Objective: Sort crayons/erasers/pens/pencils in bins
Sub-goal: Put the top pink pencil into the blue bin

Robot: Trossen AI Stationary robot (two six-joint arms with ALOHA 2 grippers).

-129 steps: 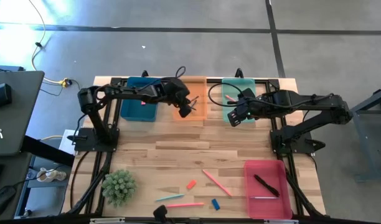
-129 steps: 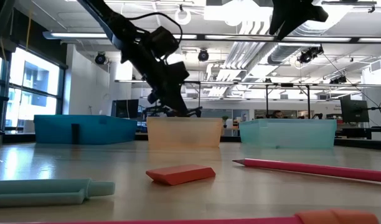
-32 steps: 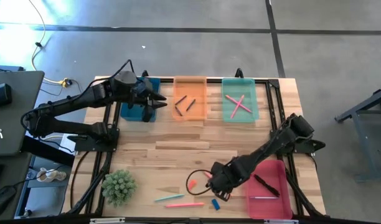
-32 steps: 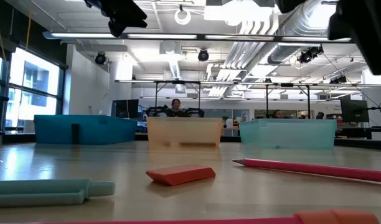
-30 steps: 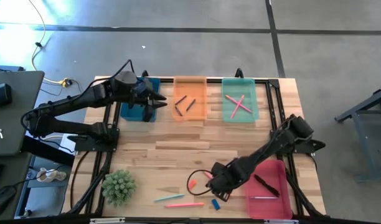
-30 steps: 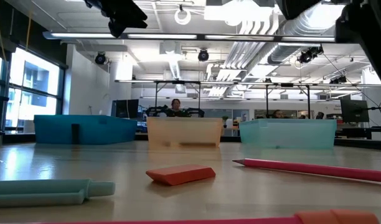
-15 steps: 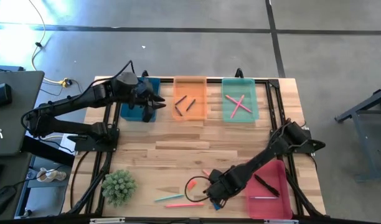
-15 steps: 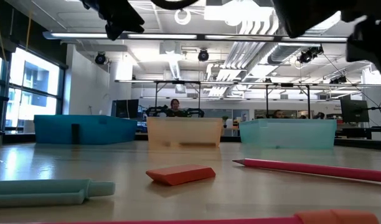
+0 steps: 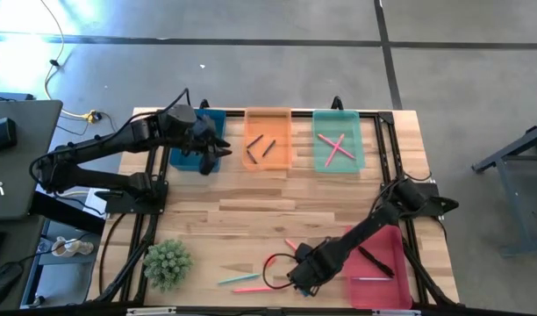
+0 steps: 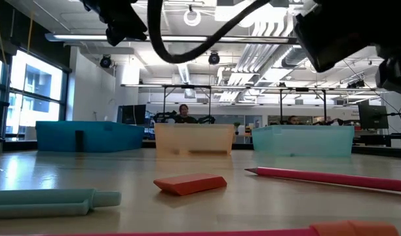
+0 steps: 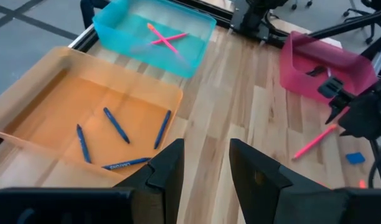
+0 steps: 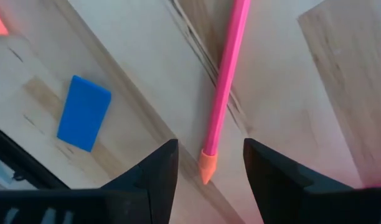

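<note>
Along the table's (image 9: 251, 204) far edge sit three bins: dark blue bin (image 9: 191, 154), orange bin (image 9: 268, 140) with the crayons (image 11: 116, 126), and teal bin (image 9: 338, 142) with two crossed pink pencils (image 9: 336, 147). The red-pink bin (image 9: 374, 281) with the pens (image 9: 375, 261) sits at the near right corner. The left gripper (image 9: 214, 144) hovers at the blue bin's right edge, claw narrowly parted, holding nothing. The right gripper (image 12: 206, 163) is low near the front edge, claw part open, straddling a pink pencil (image 12: 225, 93). A blue eraser (image 12: 84, 113) lies just beside it, and a plant (image 9: 168, 264) stands near the front left.
</note>
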